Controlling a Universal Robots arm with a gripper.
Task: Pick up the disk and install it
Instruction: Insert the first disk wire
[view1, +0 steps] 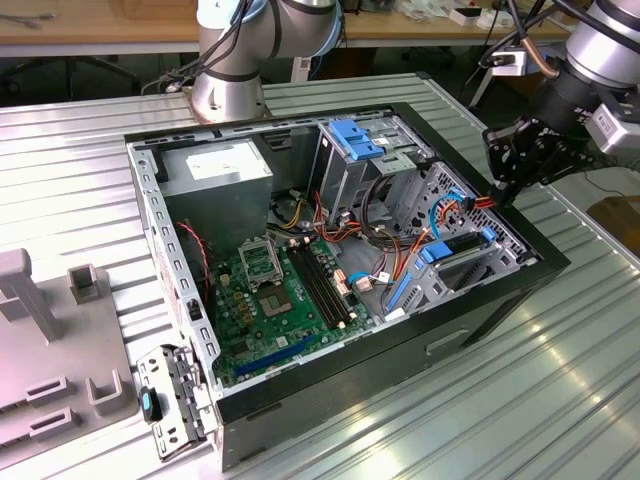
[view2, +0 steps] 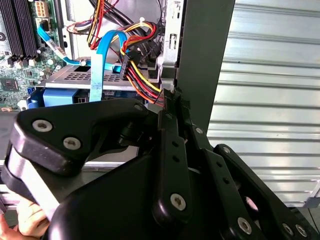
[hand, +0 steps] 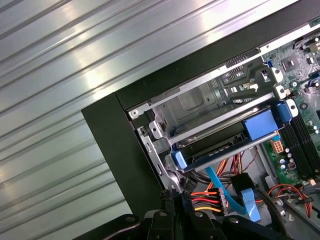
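1. The jaws, at the rim of the case (view1: 545, 262) on the exterior view's right, are seen closed together with no disk between them. Whether a wire is pinched cannot be told.
2. The cable bundle (view2: 142, 85) lies at their tips, so a wire could be snagged or a plug pulled loose.
3. The disk (hand: 222, 145) stands on edge in the corner bay just beyond. Its blue-railed edge is turned upward, and its long axis is judged parallel to the adjoining case wall.

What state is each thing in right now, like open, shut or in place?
Black computer case: open, side panel off.
Grey metal disk with blue side rails: standing on edge in its drive bay.
Black gripper: jaws shut, beside the red, yellow and orange cables at the case's corner.
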